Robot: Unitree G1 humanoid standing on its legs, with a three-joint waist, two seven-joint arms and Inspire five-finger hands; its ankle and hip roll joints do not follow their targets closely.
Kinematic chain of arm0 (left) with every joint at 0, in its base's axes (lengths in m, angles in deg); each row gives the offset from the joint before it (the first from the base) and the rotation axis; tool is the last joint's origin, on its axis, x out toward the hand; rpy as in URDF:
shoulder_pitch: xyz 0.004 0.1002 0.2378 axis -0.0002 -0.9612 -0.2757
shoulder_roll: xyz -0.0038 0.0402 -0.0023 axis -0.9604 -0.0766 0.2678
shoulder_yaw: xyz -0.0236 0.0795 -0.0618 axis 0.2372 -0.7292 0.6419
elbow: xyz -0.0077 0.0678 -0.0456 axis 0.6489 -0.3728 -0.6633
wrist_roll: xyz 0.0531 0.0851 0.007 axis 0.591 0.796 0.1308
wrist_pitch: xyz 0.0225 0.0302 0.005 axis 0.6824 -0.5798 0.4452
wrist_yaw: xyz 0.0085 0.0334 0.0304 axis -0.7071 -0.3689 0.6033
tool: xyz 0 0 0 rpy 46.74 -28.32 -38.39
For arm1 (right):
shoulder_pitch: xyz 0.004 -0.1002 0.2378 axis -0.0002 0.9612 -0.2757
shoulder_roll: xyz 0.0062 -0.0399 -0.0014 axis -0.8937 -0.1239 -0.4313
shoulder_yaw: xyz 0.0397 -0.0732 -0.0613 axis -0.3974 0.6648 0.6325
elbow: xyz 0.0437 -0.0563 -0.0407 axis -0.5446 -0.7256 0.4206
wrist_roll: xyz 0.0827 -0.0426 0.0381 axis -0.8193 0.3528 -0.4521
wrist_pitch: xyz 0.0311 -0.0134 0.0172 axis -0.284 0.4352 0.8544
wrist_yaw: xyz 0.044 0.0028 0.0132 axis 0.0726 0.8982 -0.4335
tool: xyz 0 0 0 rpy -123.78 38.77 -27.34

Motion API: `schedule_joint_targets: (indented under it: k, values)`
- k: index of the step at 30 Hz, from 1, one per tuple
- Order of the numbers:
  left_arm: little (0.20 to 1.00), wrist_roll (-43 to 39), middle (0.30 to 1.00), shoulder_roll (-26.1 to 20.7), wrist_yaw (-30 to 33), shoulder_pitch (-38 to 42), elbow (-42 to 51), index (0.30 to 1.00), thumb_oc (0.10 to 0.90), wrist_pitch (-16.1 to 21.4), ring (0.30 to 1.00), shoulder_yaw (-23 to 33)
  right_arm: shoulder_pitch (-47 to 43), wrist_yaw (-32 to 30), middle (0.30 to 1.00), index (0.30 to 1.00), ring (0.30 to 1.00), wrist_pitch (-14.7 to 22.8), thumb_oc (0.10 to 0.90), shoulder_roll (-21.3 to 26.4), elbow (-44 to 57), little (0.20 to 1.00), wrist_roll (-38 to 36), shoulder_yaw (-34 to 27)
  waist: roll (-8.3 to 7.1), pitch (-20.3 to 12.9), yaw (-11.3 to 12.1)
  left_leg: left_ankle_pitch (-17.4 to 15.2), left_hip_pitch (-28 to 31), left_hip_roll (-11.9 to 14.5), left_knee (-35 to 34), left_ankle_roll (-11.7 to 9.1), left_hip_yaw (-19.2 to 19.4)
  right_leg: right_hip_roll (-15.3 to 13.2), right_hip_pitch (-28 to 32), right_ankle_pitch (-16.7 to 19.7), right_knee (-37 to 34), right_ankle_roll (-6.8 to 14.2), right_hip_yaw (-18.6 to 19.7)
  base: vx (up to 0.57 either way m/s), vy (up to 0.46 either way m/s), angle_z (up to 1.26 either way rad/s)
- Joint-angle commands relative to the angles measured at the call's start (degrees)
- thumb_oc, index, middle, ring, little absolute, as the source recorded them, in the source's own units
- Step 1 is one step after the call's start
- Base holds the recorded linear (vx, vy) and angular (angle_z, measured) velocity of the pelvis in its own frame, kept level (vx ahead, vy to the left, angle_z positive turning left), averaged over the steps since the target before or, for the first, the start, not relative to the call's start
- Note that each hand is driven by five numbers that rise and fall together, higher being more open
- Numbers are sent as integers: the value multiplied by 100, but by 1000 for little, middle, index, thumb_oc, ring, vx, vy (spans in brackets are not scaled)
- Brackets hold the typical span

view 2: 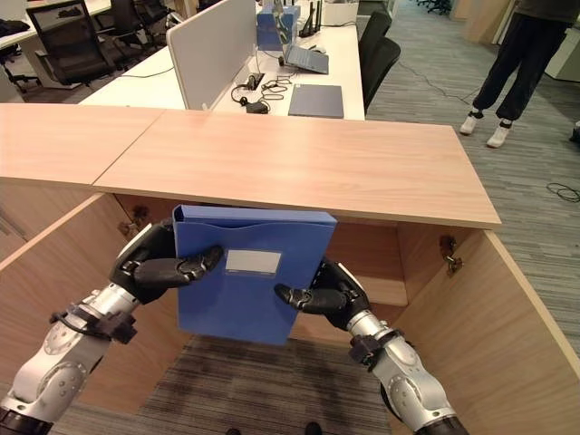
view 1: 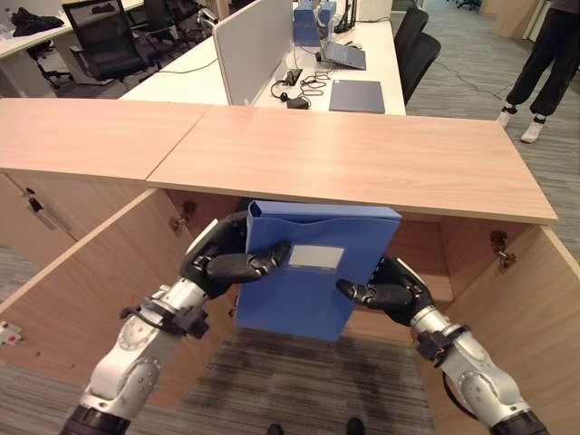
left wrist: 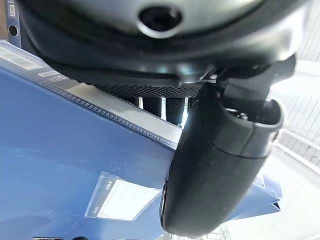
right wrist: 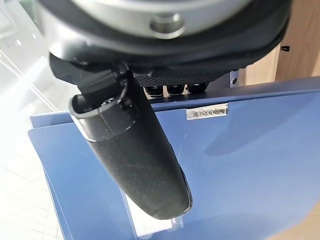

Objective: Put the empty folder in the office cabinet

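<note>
The flat blue plastic box folder (view 1: 313, 272) with a pale label pocket on its face hangs upright, slightly tilted, at the open front of the light wooden office cabinet (view 1: 362, 159), its top edge just under the cabinet's top board. The left hand (view 1: 222, 263) pinches its left edge, thumb across the front and fingers behind, and the right hand (view 1: 390, 292) is still open at its right edge. Beyond the cabinet stands a white office desk (view 1: 362, 63), and a person in dark trousers (view 1: 553, 54) stands at the far right.

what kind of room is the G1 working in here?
Most likely an open-plan office: white desks with a divider screen, black office chairs, a laptop, and a low wooden cabinet that the blue folder is held at.
</note>
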Motion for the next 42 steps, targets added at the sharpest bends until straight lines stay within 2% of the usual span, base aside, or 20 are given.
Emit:
schedule_joint_targets:
  k: [1, 9, 19, 27, 35, 38, 42]
  values:
    - [300, -442, 300, 472, -234, 1435, 406, 300, 400, 423, 300, -623, -1254, 395, 900, 900, 900, 515, 800, -514, 470, 900, -229, 567, -62, -212, -62, -235, 172, 342, -10, -332, 86, -299, 569, -1093, 253, 501, 22, 0, 0, 0]
    - [300, -887, 300, 972, -182, 1674, 483, 300, 400, 338, 300, -1059, -1414, 392, 900, 900, 900, 451, 800, -827, 116, 900, -440, 927, -61, -195, -71, -251, 191, 334, -10, -318, 50, -291, 563, -1129, 325, 480, 27, 0, 0, 0]
    - [300, -1310, 300, 1137, -203, 1635, 544, 300, 400, 295, 300, -1193, -1456, 516, 900, 900, 900, 472, 800, -1029, 202, 900, -874, 1148, -48, -184, -68, -231, 183, 348, -10, -317, 33, -279, 546, -1164, 399, 470, 27, 0, 0, 0]
    - [300, -1851, 300, 1082, -522, 1754, 866, 300, 400, 137, 300, -1356, -1462, 703, 900, 900, 900, 226, 800, -810, -147, 900, -731, 1437, -65, -189, -60, -216, 177, 362, -10, -328, 21, -262, 535, -1158, 393, 477, -2, 0, 0, 0]
    - [300, -2306, 300, 943, -679, 1861, 1039, 300, 400, 130, 300, -1499, -1512, 933, 900, 900, 900, 205, 800, -726, 393, 900, -1104, 1710, -70, -166, -67, -203, 164, 363, -10, -335, 23, -254, 520, -1145, 390, 495, 5, 0, 0, 0]
    - [300, -2461, 300, 756, -757, 1876, 1105, 300, 400, 97, 300, -1507, -1519, 1078, 900, 900, 900, 99, 800, -582, 608, 900, -1163, 1880, -66, -162, -58, -201, 157, 357, -10, -340, 37, -249, 514, -1140, 386, 499, 1, 0, 0, 0]
    - [300, -2419, 300, 349, -936, 2050, 1164, 300, 400, 55, 300, -1670, -1707, 1243, 900, 900, 900, -118, 800, -164, 720, 900, -1138, 2206, -59, -160, -42, -193, 150, 354, -10, -349, 35, -255, 505, -1125, 384, 515, -20, 0, 0, 0]
